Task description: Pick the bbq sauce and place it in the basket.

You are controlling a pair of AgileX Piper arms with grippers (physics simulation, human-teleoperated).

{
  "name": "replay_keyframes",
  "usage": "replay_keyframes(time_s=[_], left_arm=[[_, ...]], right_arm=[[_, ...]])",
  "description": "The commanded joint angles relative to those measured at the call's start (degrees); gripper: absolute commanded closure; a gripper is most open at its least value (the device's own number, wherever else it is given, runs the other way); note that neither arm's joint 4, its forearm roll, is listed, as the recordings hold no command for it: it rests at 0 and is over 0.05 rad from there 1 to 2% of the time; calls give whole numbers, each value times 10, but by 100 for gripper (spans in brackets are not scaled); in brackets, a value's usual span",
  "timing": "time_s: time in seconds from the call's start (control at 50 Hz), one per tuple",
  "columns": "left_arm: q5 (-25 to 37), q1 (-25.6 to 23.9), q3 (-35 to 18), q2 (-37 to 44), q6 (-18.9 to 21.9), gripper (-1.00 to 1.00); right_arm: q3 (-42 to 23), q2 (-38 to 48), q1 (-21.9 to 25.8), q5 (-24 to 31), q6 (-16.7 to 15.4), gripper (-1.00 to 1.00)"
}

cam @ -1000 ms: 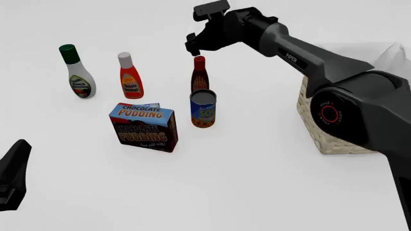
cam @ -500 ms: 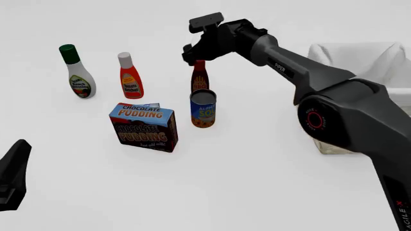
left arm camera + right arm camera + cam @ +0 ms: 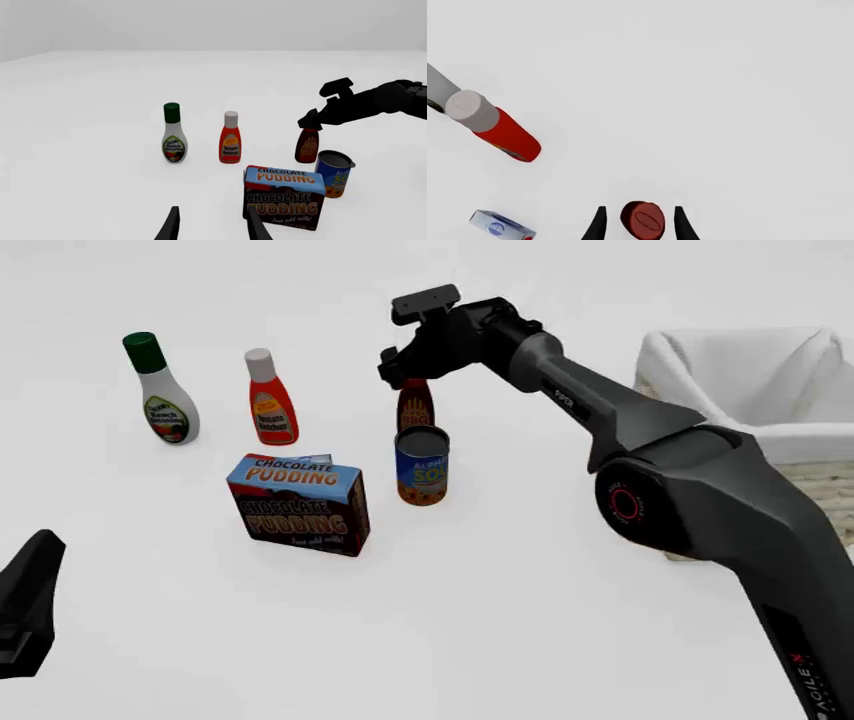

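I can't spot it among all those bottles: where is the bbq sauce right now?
In the front view the bbq sauce stands upright near the table's middle, just behind the soup can, right of the ketchup, directly under the right end effector.

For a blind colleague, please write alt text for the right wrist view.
The open right gripper straddles the red cap of the dark bbq sauce bottle from above. An orange-red bottle with white cap stands apart on the white table.
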Motion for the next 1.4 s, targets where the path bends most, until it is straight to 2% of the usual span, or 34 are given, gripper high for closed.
replay_keyframes(time_s=[0.02, 0.28, 0.66, 0.76, 0.78, 1.2, 1.4], left_arm=[[0, 0, 0, 0, 0, -100], [0, 0, 0, 0, 0, -100], [0, 0, 0, 0, 0, -100], [0, 0, 0, 0, 0, -100], [0, 0, 0, 0, 0, -100], [0, 0, 0, 0, 0, -100], [0, 0, 0, 0, 0, -100]], right_arm=[[-20, 21, -3, 6, 2, -100], [16, 16, -4, -16, 4, -100], [25, 20, -3, -21, 5, -100], [48, 11, -2, -33, 5, -100], [51, 9, -2, -36, 5, 100], [71, -4, 1, -46, 3, 100], [42, -7, -2, -23, -2, 100]])
